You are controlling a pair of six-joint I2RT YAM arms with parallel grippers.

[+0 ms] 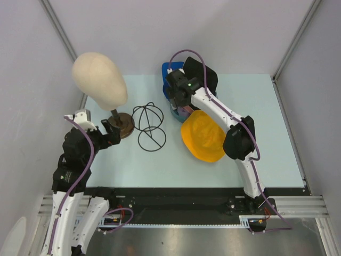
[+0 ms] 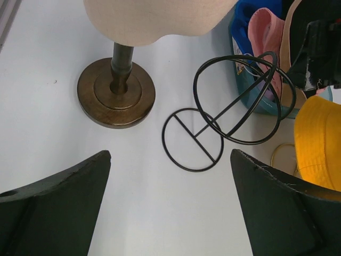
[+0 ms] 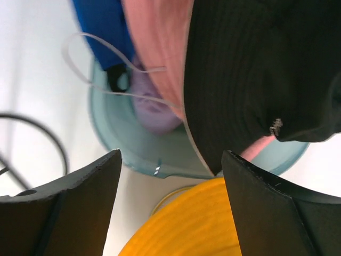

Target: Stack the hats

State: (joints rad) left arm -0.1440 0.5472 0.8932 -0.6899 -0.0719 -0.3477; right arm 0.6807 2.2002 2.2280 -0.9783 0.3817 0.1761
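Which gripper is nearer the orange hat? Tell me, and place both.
Right. The right gripper hangs just past the far rim of the orange hat; the left gripper is off beside the mannequin base, with the wire stand between it and the hat.

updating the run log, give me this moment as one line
left gripper: open, near mannequin stand | right gripper: open, above hat pile | orange hat: beside pile, not stacked

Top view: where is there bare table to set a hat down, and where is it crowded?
Widest free patch: the right of the table, between the orange hat and the right edge. A second runs along the near edge, in front of the wire stand. Crowded: the middle, where wire stand, orange hat and hat pile sit close.
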